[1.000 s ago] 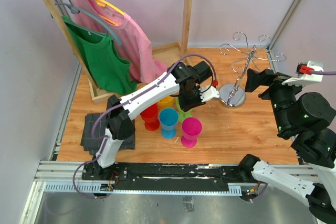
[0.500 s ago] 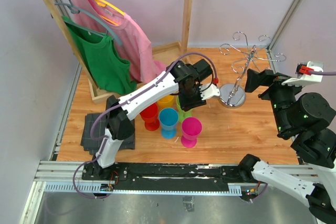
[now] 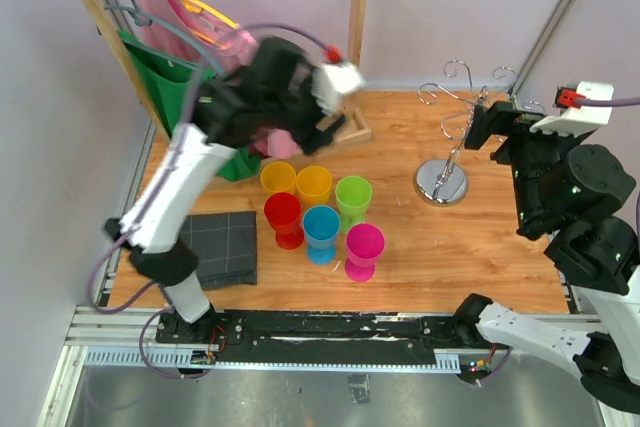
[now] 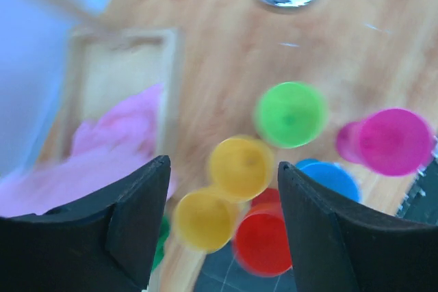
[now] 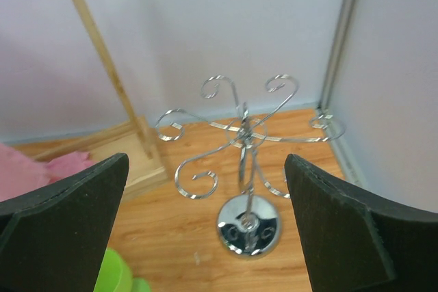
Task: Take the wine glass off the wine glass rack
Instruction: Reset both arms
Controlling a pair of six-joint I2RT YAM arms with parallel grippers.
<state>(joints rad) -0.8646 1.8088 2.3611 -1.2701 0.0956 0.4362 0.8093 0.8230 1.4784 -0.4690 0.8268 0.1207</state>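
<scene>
Clothes rack (image 3: 355, 17) of wood stands at eleven o'clock on the table (image 3: 480, 257). Left gripper (image 4: 222, 172) hangs high, jaws spread, holding nothing. Right gripper (image 5: 205, 169) is spread wide too, facing the wine glass rack (image 3: 441, 183) at two o'clock. Coloured cups (image 3: 321, 227) cluster mid-table.

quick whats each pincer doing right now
Left pincer: open, holding nothing.
Right pincer: open, holding nothing, facing the wine glass rack.

Left arm (image 3: 185, 182) white, black joints; lilac cable (image 3: 618, 101); left pincer (image 4: 222, 169) black.
</scene>
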